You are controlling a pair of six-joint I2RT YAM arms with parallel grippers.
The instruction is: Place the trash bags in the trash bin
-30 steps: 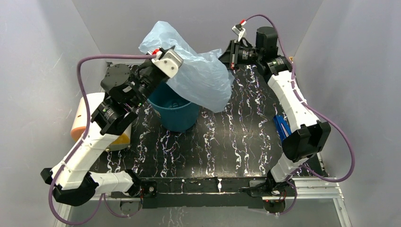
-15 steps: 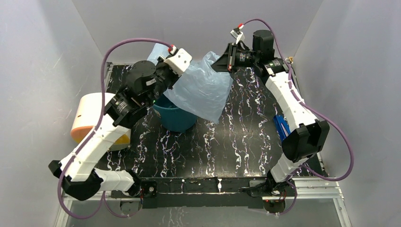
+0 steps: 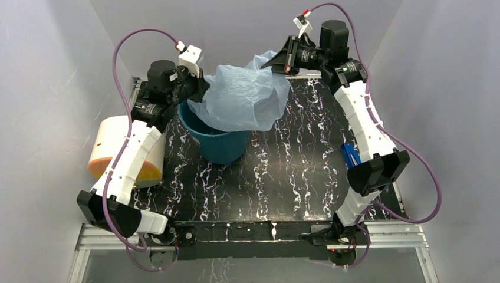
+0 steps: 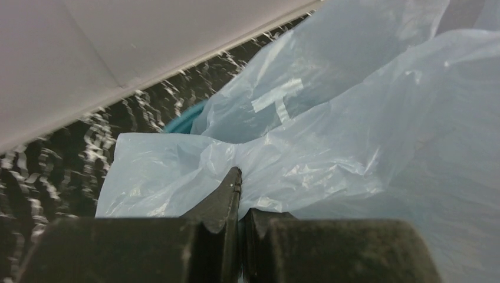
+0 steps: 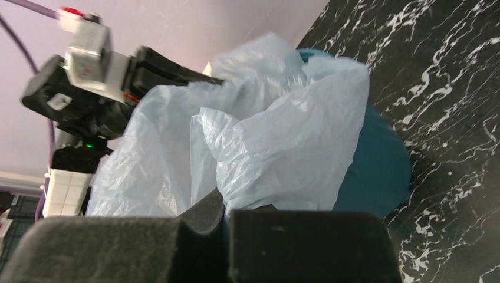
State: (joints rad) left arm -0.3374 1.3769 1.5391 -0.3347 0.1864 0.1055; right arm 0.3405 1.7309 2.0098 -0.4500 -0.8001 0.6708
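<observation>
The light-blue trash bag [image 3: 244,97] hangs stretched between my two grippers above the teal trash bin [image 3: 219,144], and its lower folds drape over the bin's rim and into its mouth. My left gripper [image 3: 199,88] is shut on the bag's left edge, its jaws pinching a gathered fold [image 4: 239,177]. My right gripper [image 3: 272,62] is shut on the bag's far right edge [image 5: 227,197]. The right wrist view shows the bag [image 5: 277,141] covering most of the bin [image 5: 377,171]. The bin's rim [image 4: 183,121] peeks out in the left wrist view.
A cream cylinder with an orange end [image 3: 115,147] lies at the table's left edge beside my left arm. A small blue object [image 3: 351,156] lies near the right edge by my right arm. Grey walls close in the back and sides.
My left gripper has come down, over the bin's left rim. The bag has come down and spread wider over the bin's mouth. My right gripper has risen slightly.
</observation>
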